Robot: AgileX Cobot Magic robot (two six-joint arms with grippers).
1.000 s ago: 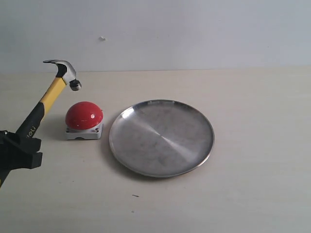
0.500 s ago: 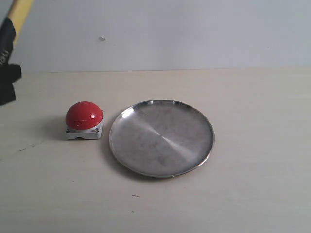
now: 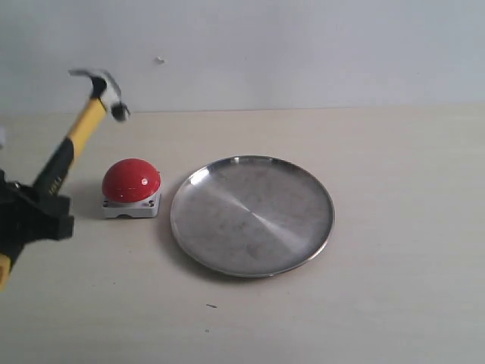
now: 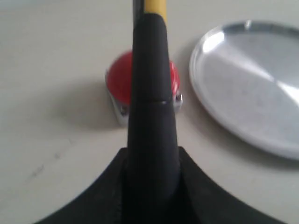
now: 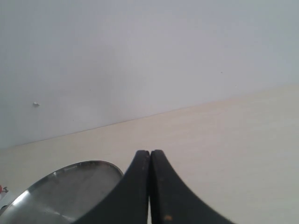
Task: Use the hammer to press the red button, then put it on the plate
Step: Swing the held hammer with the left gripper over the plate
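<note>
My left gripper (image 3: 34, 216) is shut on the black grip of the hammer (image 3: 79, 133) at the left edge of the table. The handle slants up and to the right, and the dark metal head (image 3: 106, 91) hangs in the air above and a little behind the red button (image 3: 131, 180), apart from it. In the left wrist view the hammer's handle (image 4: 152, 102) runs straight out from my left gripper (image 4: 152, 168) and covers the middle of the red button (image 4: 117, 81). The silver plate (image 3: 295, 243) lies right of the button with nothing on it. My right gripper (image 5: 150, 156) is shut and holds nothing.
The plate's rim (image 5: 70, 170) shows at the edge of the right wrist view. A pale wall (image 3: 303, 45) rises behind the table. Bare tabletop (image 3: 409, 189) stretches right of the plate.
Half a second ago the hammer was raised high at the top left with its head out of frame; now it has swung back down, head above the button, slightly higher than a second ago.
</note>
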